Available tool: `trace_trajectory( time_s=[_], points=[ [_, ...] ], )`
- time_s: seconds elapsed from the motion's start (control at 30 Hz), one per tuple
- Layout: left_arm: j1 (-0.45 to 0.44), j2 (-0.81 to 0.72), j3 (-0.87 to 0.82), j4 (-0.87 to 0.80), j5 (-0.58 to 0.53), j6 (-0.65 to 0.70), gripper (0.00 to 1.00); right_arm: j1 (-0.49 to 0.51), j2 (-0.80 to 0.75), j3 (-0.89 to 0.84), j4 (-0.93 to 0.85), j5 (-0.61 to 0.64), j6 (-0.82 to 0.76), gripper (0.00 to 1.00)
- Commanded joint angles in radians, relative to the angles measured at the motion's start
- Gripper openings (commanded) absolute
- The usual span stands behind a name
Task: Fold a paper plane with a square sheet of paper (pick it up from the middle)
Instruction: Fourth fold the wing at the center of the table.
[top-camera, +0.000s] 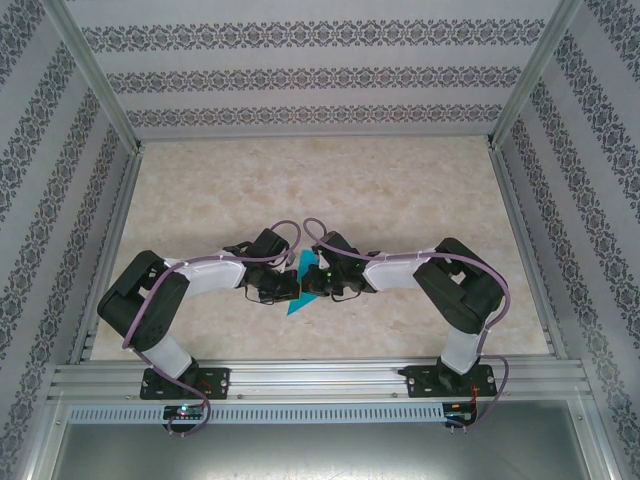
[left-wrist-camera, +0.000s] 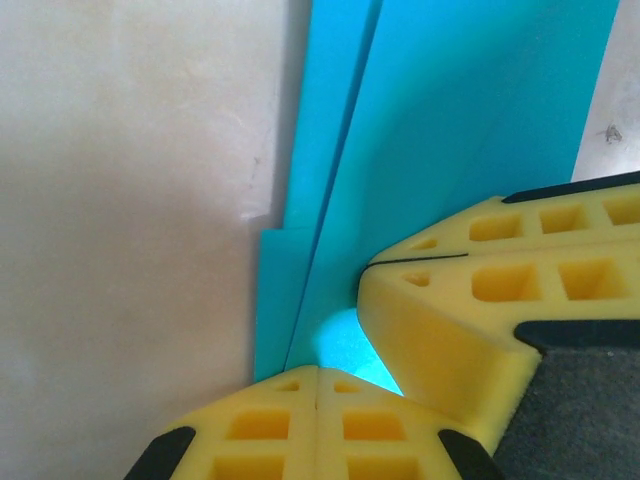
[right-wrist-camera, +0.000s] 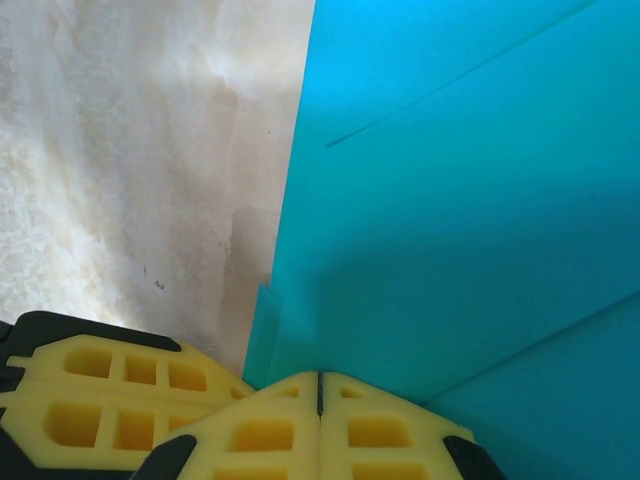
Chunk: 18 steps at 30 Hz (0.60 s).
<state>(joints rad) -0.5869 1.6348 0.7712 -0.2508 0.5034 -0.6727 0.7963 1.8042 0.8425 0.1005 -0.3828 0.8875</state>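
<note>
Pinching thin teal-blue creased paper sheet (left-wrist-camera: 450, 120) | left jaws, right jaws both clenched on its 9 o'clock edge | likely light, floppy, tearable; grip layered creases.

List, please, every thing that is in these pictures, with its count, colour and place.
folded paper: one, teal-blue, layered, flat on the middle of the table
table: one, beige marbled, inside the enclosure
walls: three, white with grey patterned bands, at left, back and right
metal frame: one, silver, along the near edge and up the corners
left arm: one, black and white, bent inwards to the middle
right arm: one, black and white, bent inwards to the middle
left fingers: two, yellow, closed, tips at the paper
right fingers: two, yellow, closed, tips at the paper
</note>
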Motion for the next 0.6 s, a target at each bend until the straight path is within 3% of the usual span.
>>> trace_trajectory(
  time_s=[0.0, 0.3, 0.57],
  points=[
    [-0.001, 0.039, -0.022, -0.100, -0.076, 0.025, 0.03, -0.002, 0.031, -0.015, -0.124, 0.133, -0.009, 0.00],
    [0.000, 0.047, -0.044, -0.130, -0.097, 0.048, 0.02, -0.117, 0.059, -0.062, 0.131, 0.012, 0.035, 0.00],
    [-0.001, 0.049, -0.056, -0.128, -0.099, 0.047, 0.02, -0.178, 0.076, 0.017, 0.060, 0.033, -0.013, 0.00]
  ],
)
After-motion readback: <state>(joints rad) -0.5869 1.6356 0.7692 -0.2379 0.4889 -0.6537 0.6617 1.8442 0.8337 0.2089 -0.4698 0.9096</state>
